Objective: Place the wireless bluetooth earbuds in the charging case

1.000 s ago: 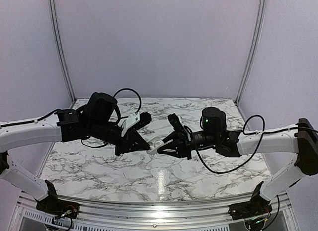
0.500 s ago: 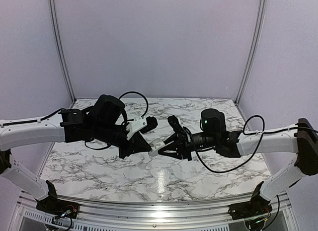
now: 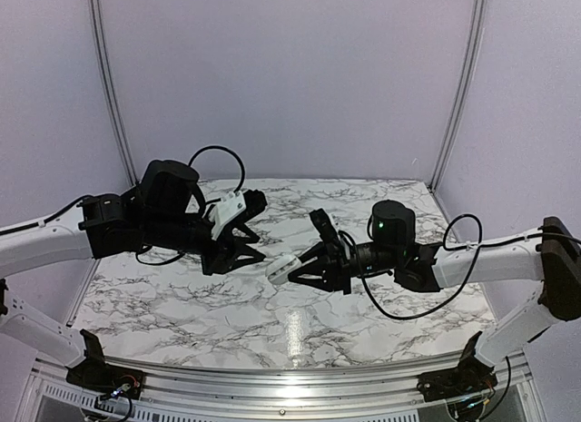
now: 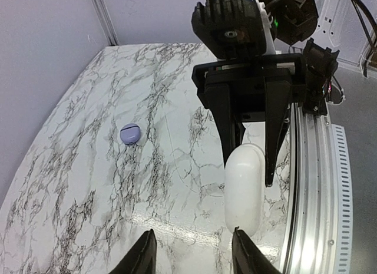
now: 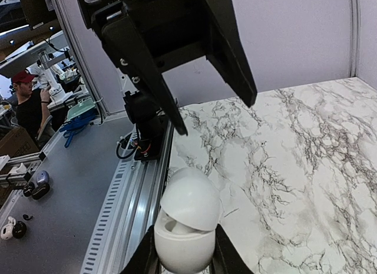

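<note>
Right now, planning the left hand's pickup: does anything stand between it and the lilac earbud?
Nothing visible does. The lilac earbud lies alone on the marble ahead of the open left hand; the right hand's white case hangs aside.

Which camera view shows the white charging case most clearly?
The right wrist view: the charging case sits close between the jaws, its lid slightly open. The left wrist view shows only its smooth outer side; the top external view shows a small white shape.
</note>
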### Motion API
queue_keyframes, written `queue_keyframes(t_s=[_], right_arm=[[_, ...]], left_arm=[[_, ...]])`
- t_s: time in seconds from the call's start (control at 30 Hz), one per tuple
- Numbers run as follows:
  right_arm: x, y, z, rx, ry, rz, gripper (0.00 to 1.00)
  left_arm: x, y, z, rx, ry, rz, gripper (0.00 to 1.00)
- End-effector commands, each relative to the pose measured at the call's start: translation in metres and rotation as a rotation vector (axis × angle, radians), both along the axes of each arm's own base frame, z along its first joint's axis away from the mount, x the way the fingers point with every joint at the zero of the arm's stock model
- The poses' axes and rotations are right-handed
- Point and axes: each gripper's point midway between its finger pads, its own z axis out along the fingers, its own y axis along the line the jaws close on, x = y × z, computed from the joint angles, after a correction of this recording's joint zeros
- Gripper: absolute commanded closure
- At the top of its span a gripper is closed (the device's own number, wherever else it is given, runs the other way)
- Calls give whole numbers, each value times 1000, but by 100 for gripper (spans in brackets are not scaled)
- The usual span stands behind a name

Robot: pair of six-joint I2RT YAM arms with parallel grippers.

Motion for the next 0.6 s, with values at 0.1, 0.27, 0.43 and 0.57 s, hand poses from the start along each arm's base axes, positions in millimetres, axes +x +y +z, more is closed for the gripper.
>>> queue_keyframes(t_s=[0.1,0.27,0.43,0.57], right_arm=[[-5,3,15,50,-16,36,100],[-7,3,20,64,-20,50,100],[-10,4,22,69,-14,72,100],[-7,6,21,63,-4,64,100]], left_arm=[[7,9,6,-56,2,22,49],[-2,2,-2,-63,32,-45,47],[8,-9,-3,-62,49,-23,57],[-2,-18,-8,-41,23,-69,59]])
